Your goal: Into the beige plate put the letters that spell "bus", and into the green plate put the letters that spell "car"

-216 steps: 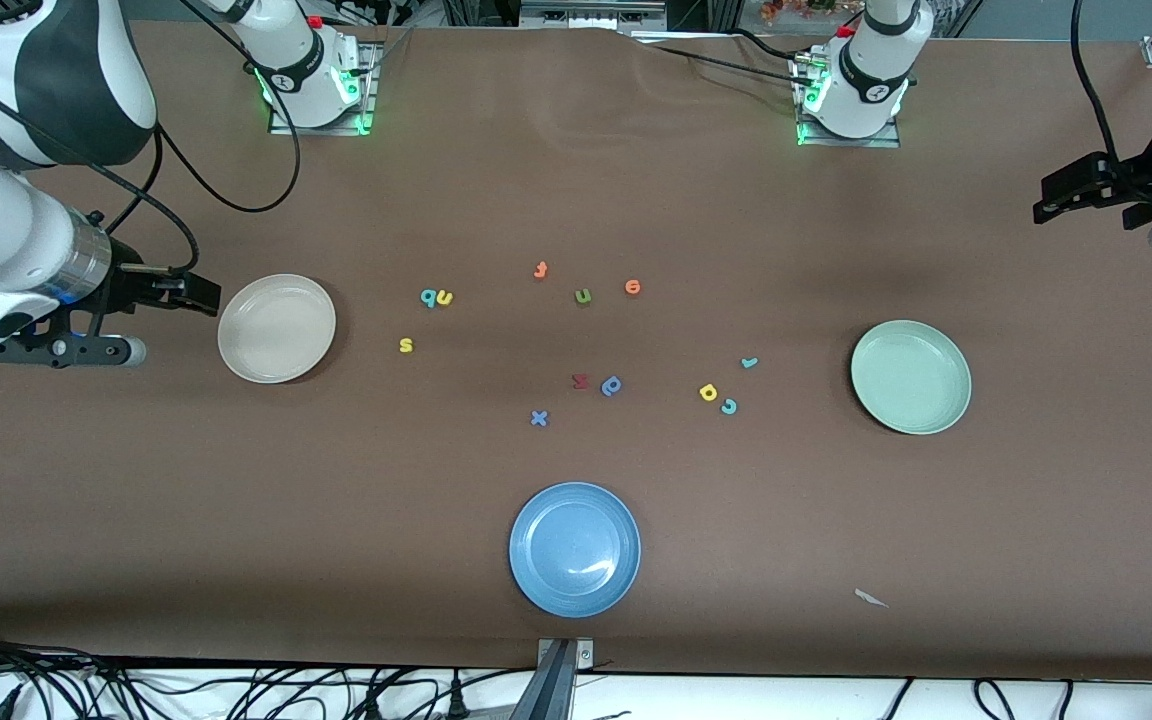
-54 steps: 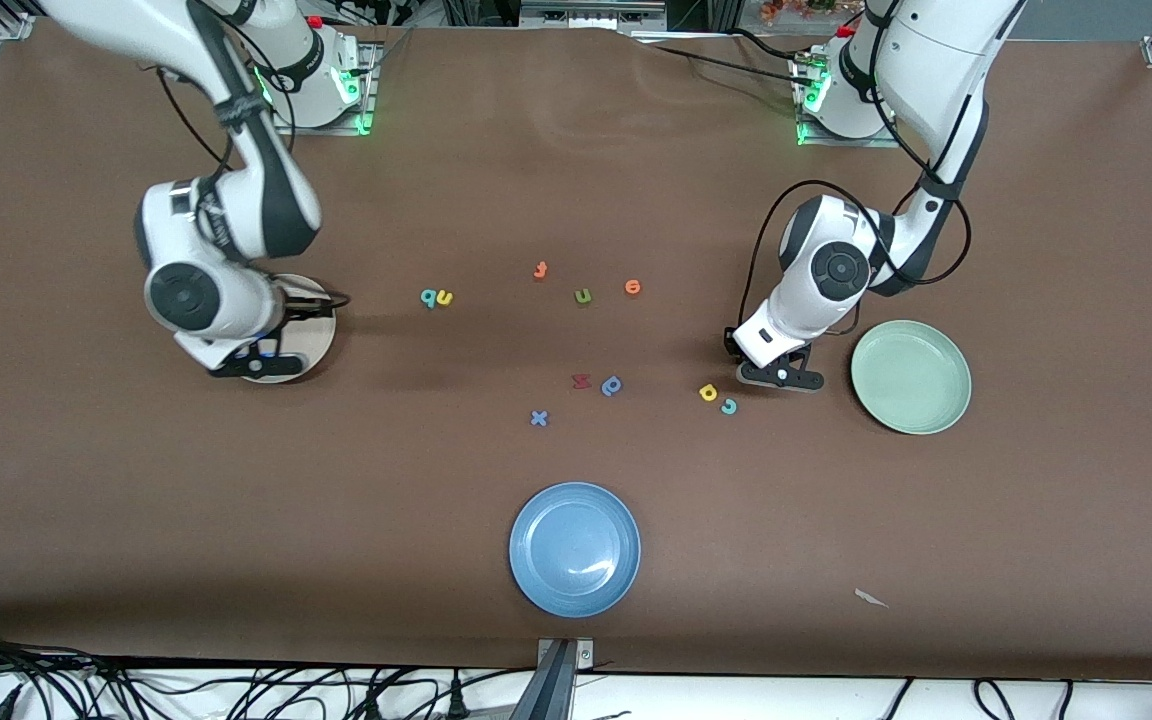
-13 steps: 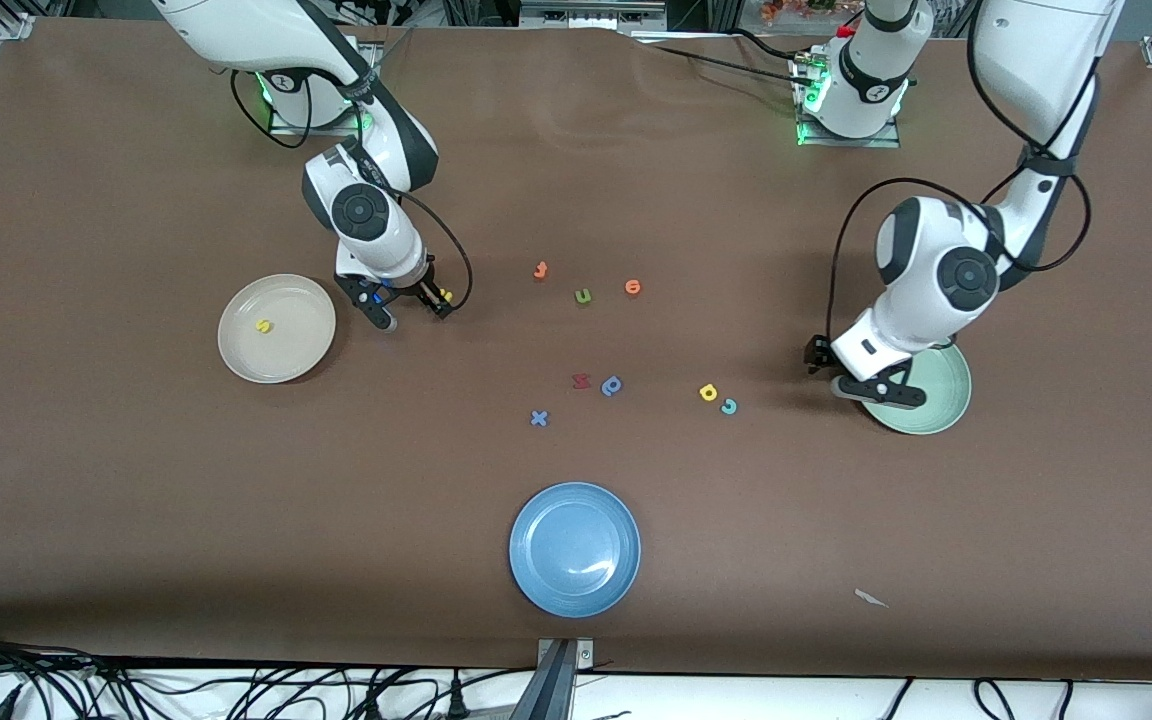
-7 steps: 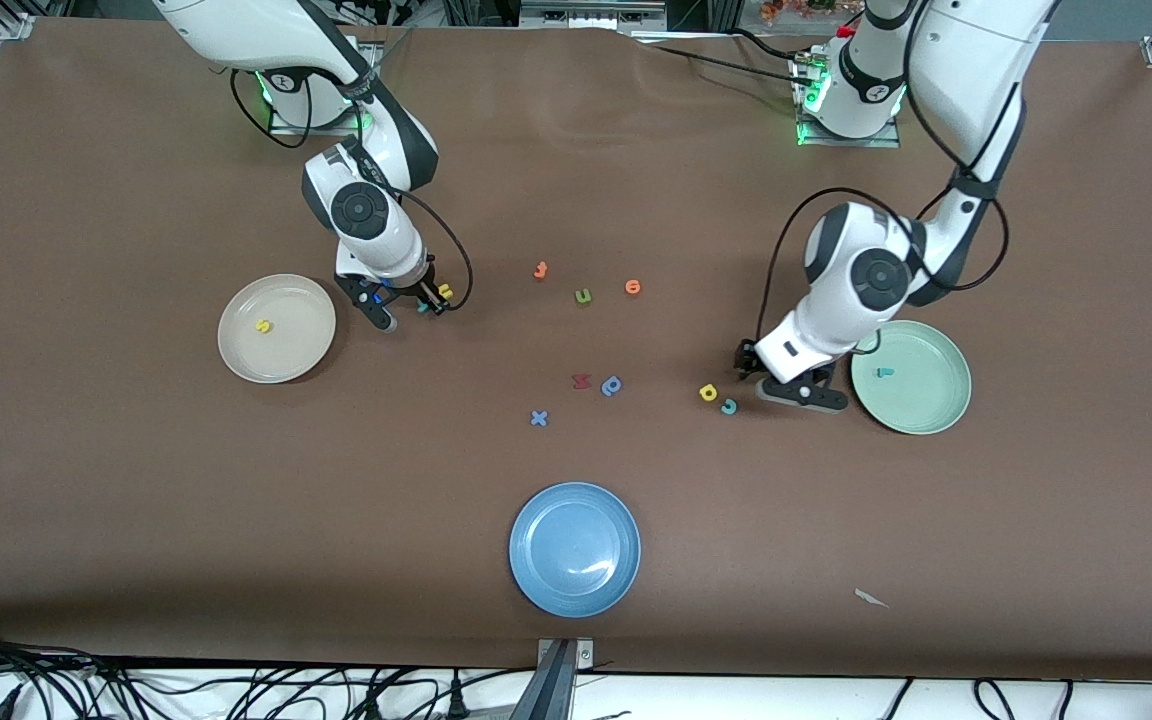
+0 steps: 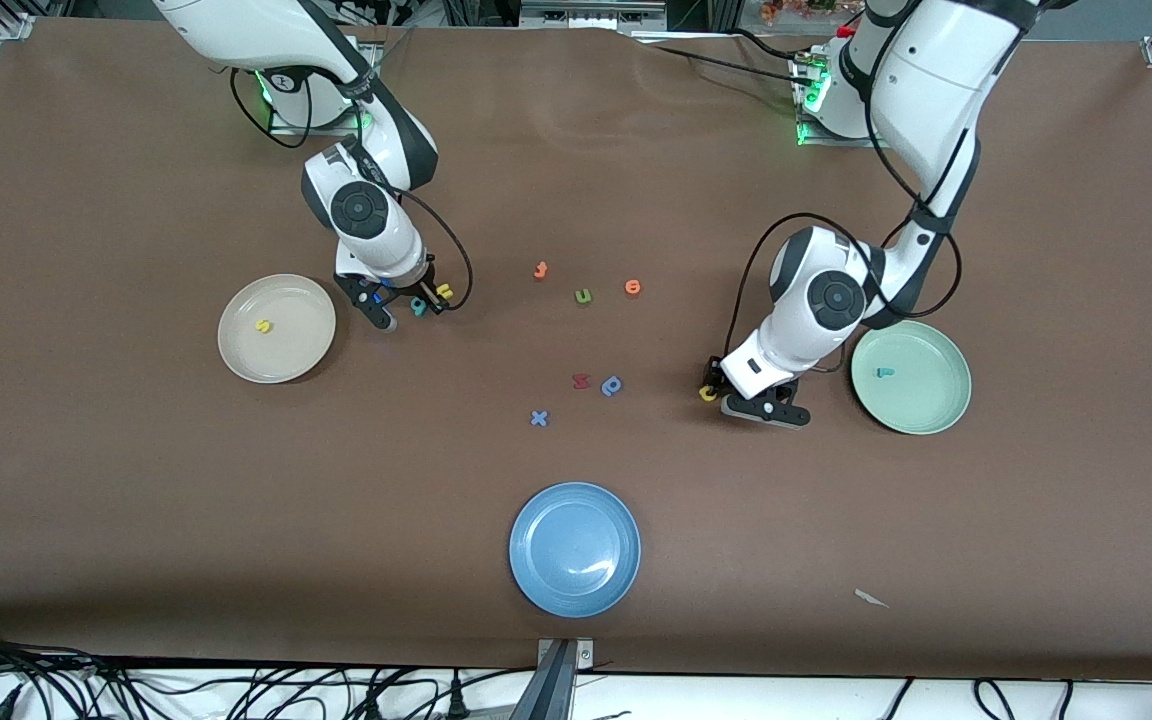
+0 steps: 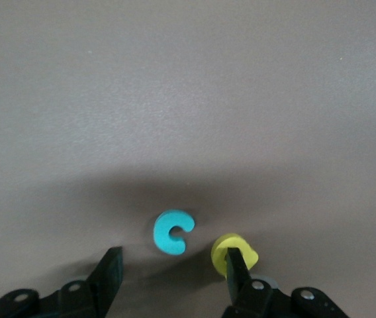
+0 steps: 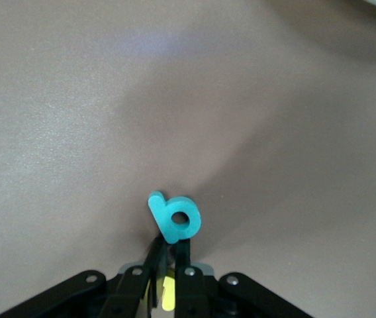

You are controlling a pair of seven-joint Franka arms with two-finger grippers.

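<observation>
swung from green plate (image 5: pixel 911 377) to teal c (image 6: pixel 173 232): left gripper (image 6: pixel 171 275) open; right gripper (image 7: pixel 169 260) at teal b (image 7: pixel 175 218).

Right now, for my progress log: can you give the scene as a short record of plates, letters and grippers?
beige plate: holds yellow s
green plate: holds teal r
left gripper: open, low over teal c, one finger at yellow a
right gripper: shut, tips at teal b; yellow u beside it
</observation>
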